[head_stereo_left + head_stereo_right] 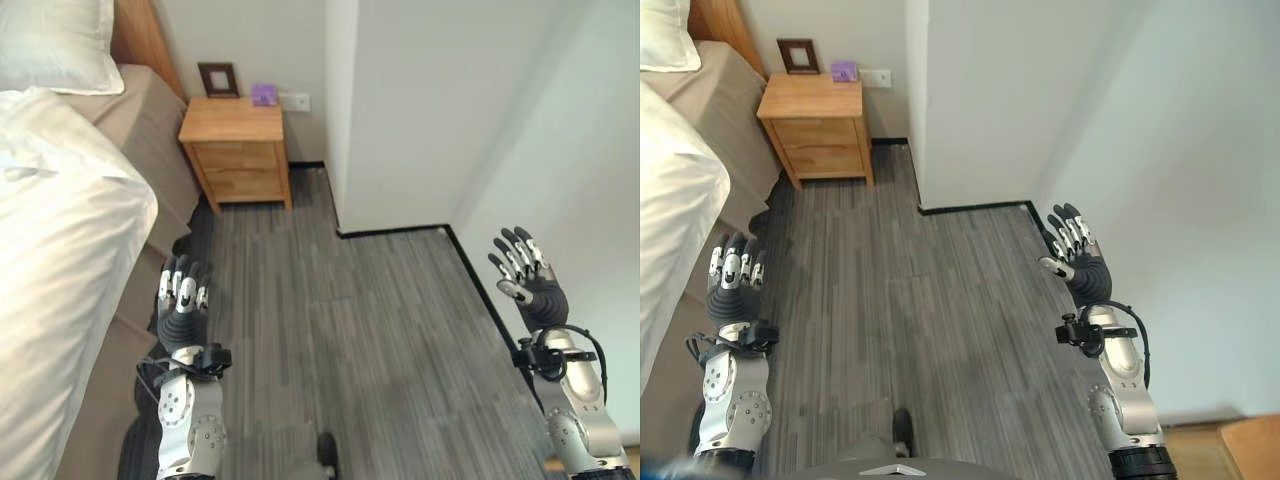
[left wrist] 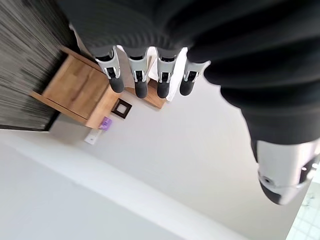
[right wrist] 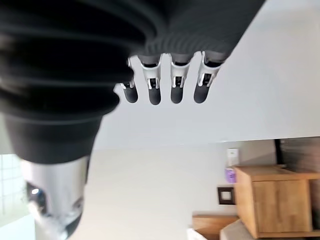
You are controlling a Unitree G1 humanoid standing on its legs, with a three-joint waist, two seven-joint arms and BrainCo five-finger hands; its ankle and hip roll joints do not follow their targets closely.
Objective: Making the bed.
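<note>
The bed fills the left edge of the eye views: a white duvet (image 1: 60, 260) hangs over a beige fitted sheet (image 1: 150, 130), with a white pillow (image 1: 55, 45) at the wooden headboard (image 1: 140, 35). My left hand (image 1: 182, 300) is raised beside the bed's edge, fingers straight, holding nothing. On the right, near the white wall, my right hand (image 1: 528, 275) is also held up with its fingers spread and nothing in it.
A wooden nightstand (image 1: 237, 145) stands at the head of the bed, carrying a dark picture frame (image 1: 219, 79) and a small purple object (image 1: 264, 94). A white wall corner (image 1: 390, 120) juts into the grey plank floor (image 1: 350, 330) between my hands.
</note>
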